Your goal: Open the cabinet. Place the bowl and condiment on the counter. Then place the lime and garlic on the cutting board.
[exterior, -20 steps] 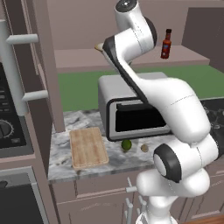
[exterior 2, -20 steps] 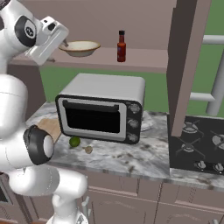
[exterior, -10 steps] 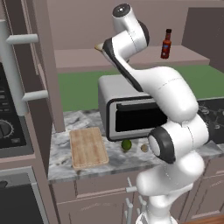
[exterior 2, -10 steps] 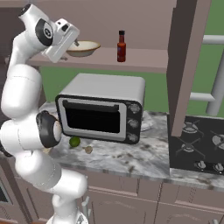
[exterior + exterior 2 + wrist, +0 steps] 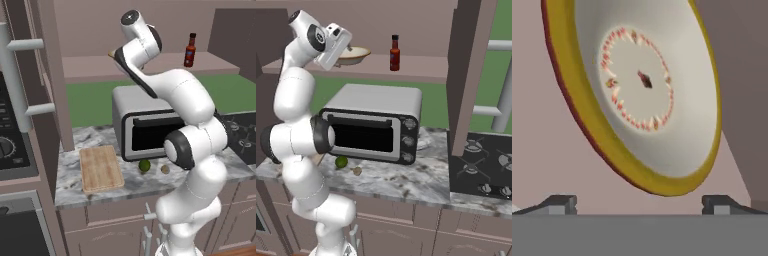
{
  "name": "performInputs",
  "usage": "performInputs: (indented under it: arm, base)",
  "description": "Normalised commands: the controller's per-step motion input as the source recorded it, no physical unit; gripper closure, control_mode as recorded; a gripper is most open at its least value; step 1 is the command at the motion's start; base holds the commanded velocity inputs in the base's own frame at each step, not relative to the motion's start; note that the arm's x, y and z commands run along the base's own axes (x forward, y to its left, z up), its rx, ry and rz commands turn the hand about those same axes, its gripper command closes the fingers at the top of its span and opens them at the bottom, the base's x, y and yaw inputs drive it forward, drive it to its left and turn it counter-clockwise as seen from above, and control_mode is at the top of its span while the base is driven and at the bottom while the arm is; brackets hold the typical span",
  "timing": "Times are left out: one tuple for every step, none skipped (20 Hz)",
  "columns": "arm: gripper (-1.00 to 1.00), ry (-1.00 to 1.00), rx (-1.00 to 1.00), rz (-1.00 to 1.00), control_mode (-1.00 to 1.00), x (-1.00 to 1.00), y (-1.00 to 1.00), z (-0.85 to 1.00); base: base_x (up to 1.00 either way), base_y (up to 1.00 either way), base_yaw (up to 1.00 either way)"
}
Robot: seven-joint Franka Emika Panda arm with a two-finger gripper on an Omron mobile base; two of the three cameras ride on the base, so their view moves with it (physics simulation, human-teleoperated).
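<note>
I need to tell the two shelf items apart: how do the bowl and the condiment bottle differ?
The bowl is wide, shallow and tan-yellow with a pale inside; the condiment is slim, tall and dark red with a black cap. The bowl sits right in front of the gripper, whose fingers are spread; the condiment stands further along, apart from it. Both rest on the open cabinet's shelf.

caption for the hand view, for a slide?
Open gripper poised just short of the bowl on the cabinet shelf, rim between its fingertips.

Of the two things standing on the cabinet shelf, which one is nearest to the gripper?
The bowl. The gripper is right at its rim with fingers apart, while the red sauce bottle stands farther along the shelf.
</note>
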Motion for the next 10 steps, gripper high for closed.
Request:
performInputs:
  arm:
    - [-1.0, 0.0, -0.07, 0.0, -1.0, 0.51, 0.0, -0.01]
    - [-1.0, 0.01, -0.06, 0.0, -1.0, 0.52, 0.0, -0.08]
    - [-1.0, 0.03, -0.04, 0.0, -1.0, 0.54, 0.0, -0.21]
    - [-1.0, 0.03, -0.03, 0.0, -1.0, 0.56, 0.02, -0.18]
    - [-1.0, 0.02, -0.01, 0.0, -1.0, 0.56, 0.01, -0.16]
    - [-1.0, 0.0, -0.03, 0.0, -1.0, 0.59, 0.08, -0.09]
    - [-1.0, 0.0, -0.03, 0.0, -1.0, 0.59, 0.08, -0.09]
    - [-1.0, 0.0, -0.02, 0.0, -1.0, 0.55, 0.09, -0.04]
    - [-1.0, 0.0, -0.02, 0.0, -1.0, 0.56, 0.14, -0.02]
    - [-1.0, 0.0, -0.01, 0.0, -1.0, 0.52, 0.13, -0.01]
  base:
    - [0.0, 0.0, 0.0]
    - [0.0, 0.0, 0.0]
    - [0.0, 0.0, 0.0]
    - [0.0, 0.0, 0.0]
    - [0.0, 0.0, 0.0]
    - [0.0, 0.0, 0.0]
    - [0.0, 0.0, 0.0]
    - [0.0, 0.0, 0.0]
    - [0.0, 0.0, 0.0]
    - [0.0, 0.0, 0.0]
